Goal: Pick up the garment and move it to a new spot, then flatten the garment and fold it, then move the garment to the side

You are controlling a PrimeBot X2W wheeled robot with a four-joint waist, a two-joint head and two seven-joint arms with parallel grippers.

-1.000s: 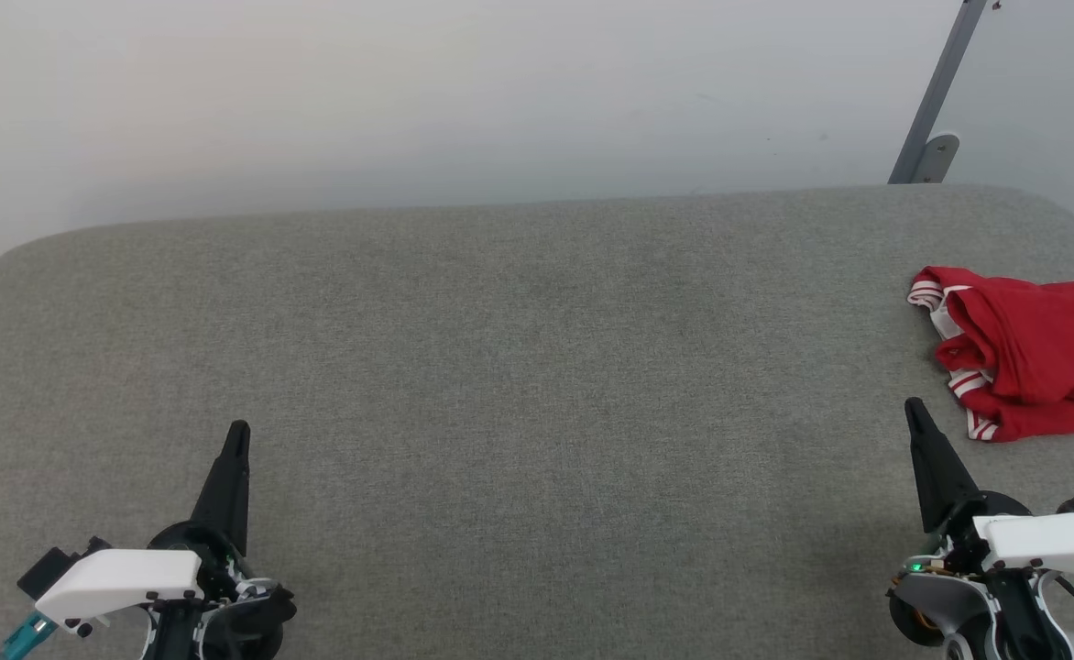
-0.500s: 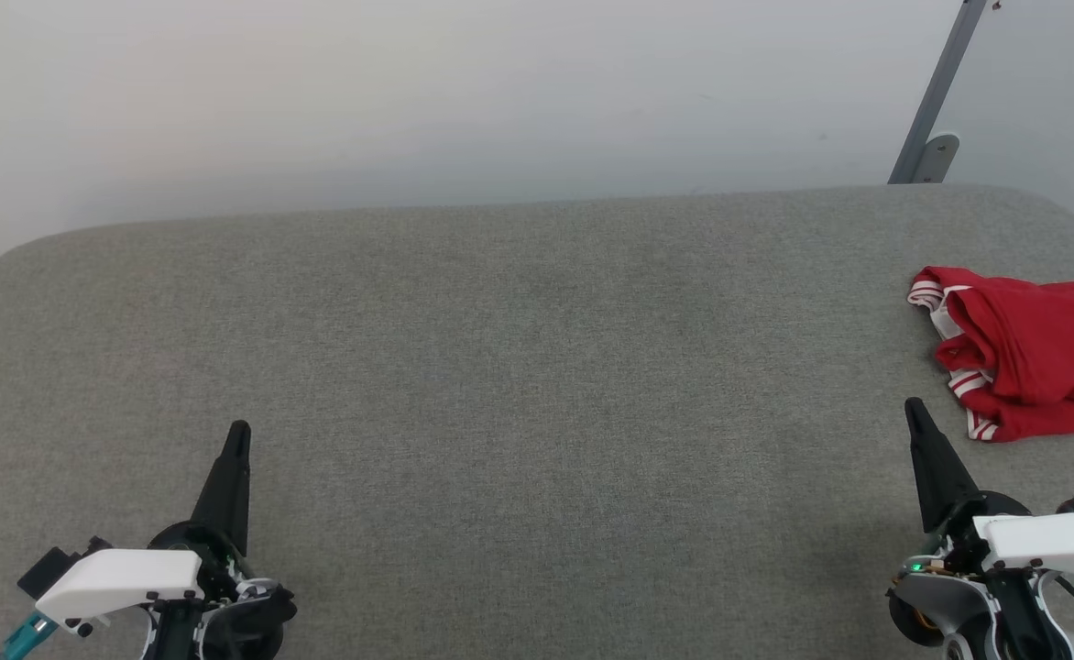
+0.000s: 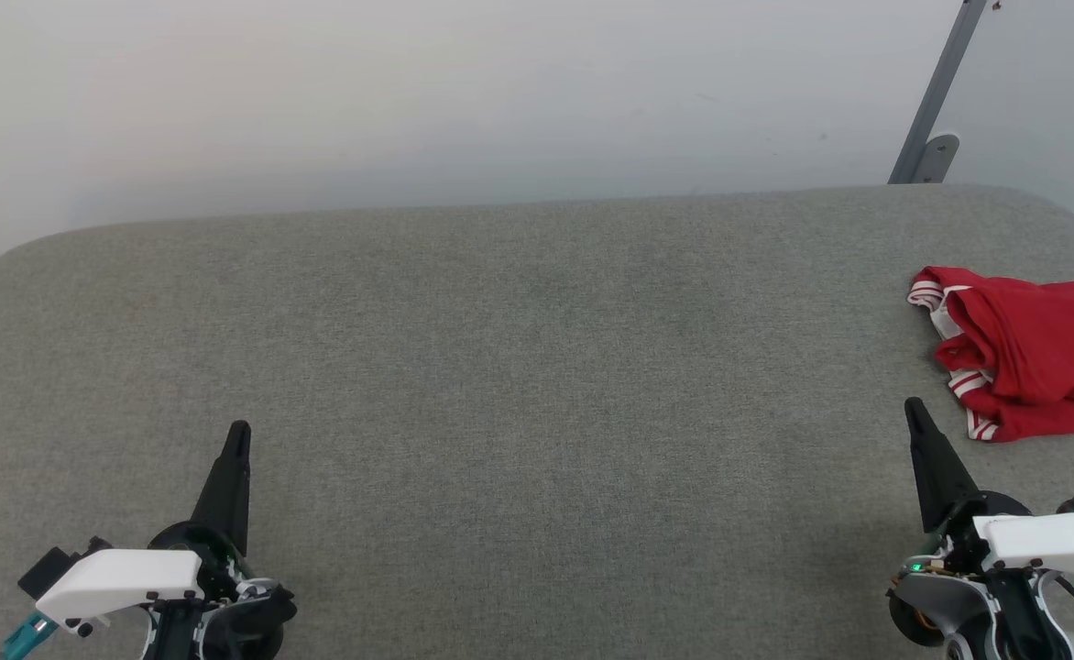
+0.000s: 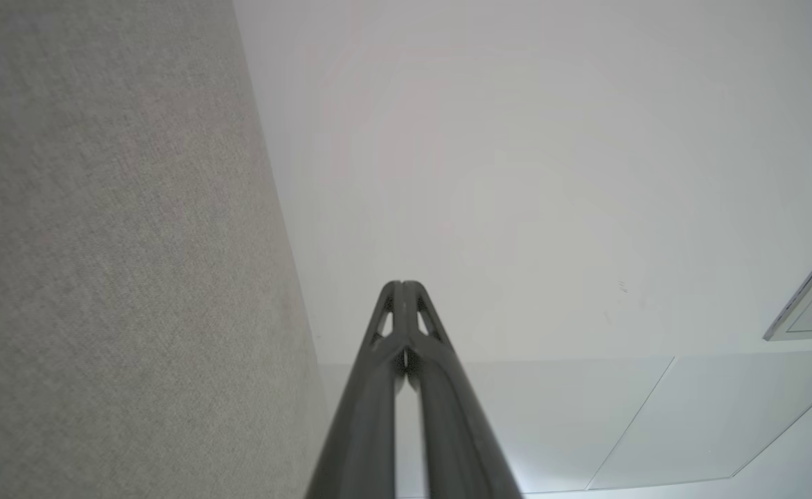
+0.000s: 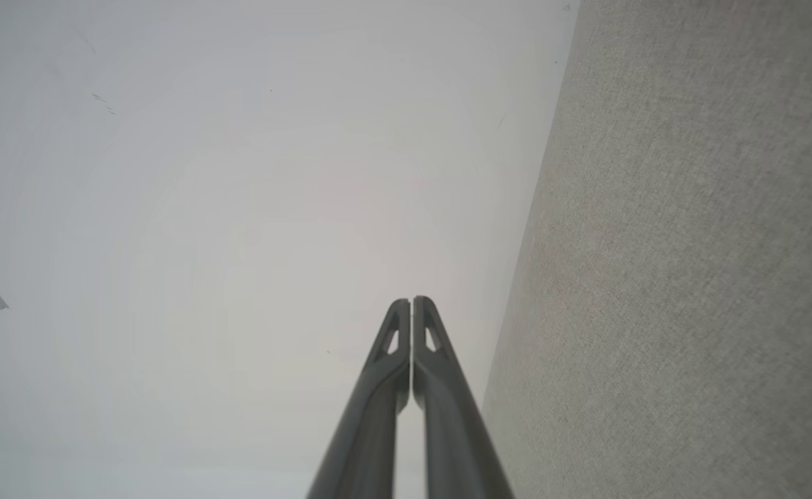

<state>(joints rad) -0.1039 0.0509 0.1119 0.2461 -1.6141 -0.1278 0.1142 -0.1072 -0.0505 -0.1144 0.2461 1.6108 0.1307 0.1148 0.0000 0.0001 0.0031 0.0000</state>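
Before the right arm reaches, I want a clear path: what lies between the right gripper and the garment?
Only bare grey padded surface: in the head view, right gripper and garment lie apart with nothing between them.

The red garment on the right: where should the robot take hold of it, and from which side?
Judging by its pose, grip the bunched fold at the left edge of the garment, beside the striped trim. It stands up from the grey surface and faces the right claw, which is shut and nearest; come from the near left.
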